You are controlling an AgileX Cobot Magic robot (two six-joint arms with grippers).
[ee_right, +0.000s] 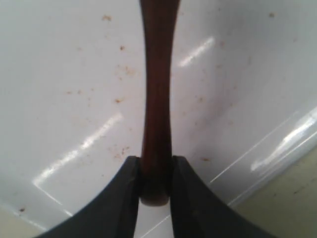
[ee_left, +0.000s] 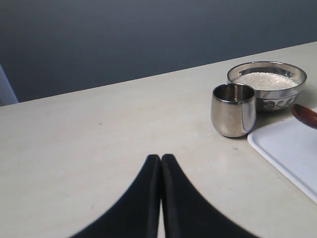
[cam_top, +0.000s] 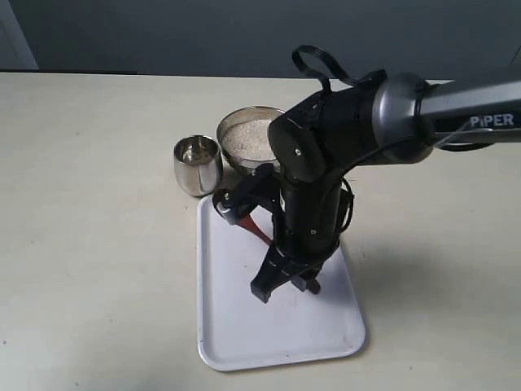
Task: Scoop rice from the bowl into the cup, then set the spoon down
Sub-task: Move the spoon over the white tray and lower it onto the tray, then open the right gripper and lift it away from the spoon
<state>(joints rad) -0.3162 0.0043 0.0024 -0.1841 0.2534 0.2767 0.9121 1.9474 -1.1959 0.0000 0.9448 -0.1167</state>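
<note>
My right gripper (cam_top: 285,277) reaches over the white tray (cam_top: 277,330) and is shut on the end of the spoon's handle (ee_right: 156,89). The reddish-brown spoon (cam_top: 254,228) points toward the cup, low over the tray; whether it touches the tray I cannot tell. The steel cup (cam_top: 198,165) stands just off the tray's far left corner. Right of it is the wider steel bowl (cam_top: 248,137), holding white rice (cam_top: 248,138). In the left wrist view the cup (ee_left: 234,109), bowl (ee_left: 267,96), rice (ee_left: 266,80) and spoon bowl (ee_left: 304,115) show. My left gripper (ee_left: 161,157) is shut and empty, well short of the cup.
The tray (ee_right: 74,99) has small brown specks on its surface. Its edge (ee_left: 287,148) lies close beside the cup. The beige table (cam_top: 98,244) stretches to the left of the tray. My right arm (cam_top: 350,130) hangs above the bowl's right side.
</note>
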